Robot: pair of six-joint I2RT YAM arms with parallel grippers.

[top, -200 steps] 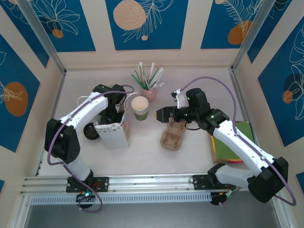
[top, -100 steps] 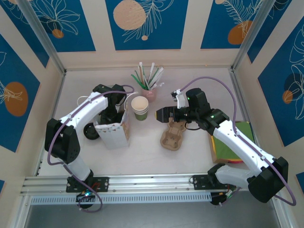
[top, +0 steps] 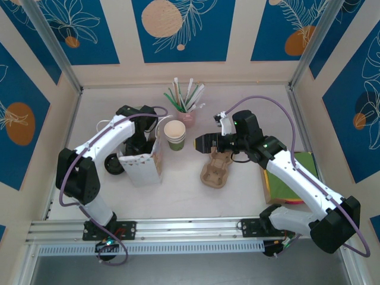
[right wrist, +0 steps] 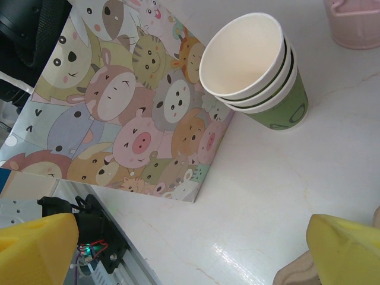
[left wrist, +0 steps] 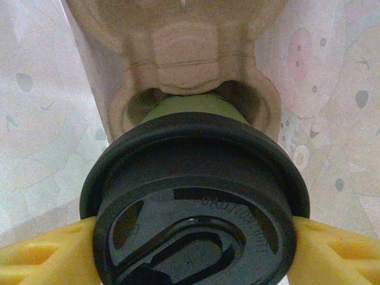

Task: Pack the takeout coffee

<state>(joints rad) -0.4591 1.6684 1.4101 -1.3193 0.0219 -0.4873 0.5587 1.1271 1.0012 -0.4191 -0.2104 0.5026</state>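
Observation:
The takeout coffee (left wrist: 196, 178), a green cup under a black lid, sits between the yellow fingers (left wrist: 41, 255) of my left gripper (left wrist: 193, 249), which is part open around its lid. Its base is in a socket of a pulp cup carrier (left wrist: 190, 53) inside the cartoon-printed paper bag (top: 141, 165). From above, my left gripper (top: 140, 141) reaches down into the bag's open top. My right gripper (top: 205, 142) hangs open with nothing between its fingers, right of the bag and above a second pulp carrier (top: 217, 169) on the table.
A stack of lidless green cups (top: 175, 135) stands just right of the bag, with the pink cup of straws (top: 187, 116) behind it. Green and yellow folders (top: 294, 178) lie at the right edge. A black round object (top: 113, 165) sits left of the bag.

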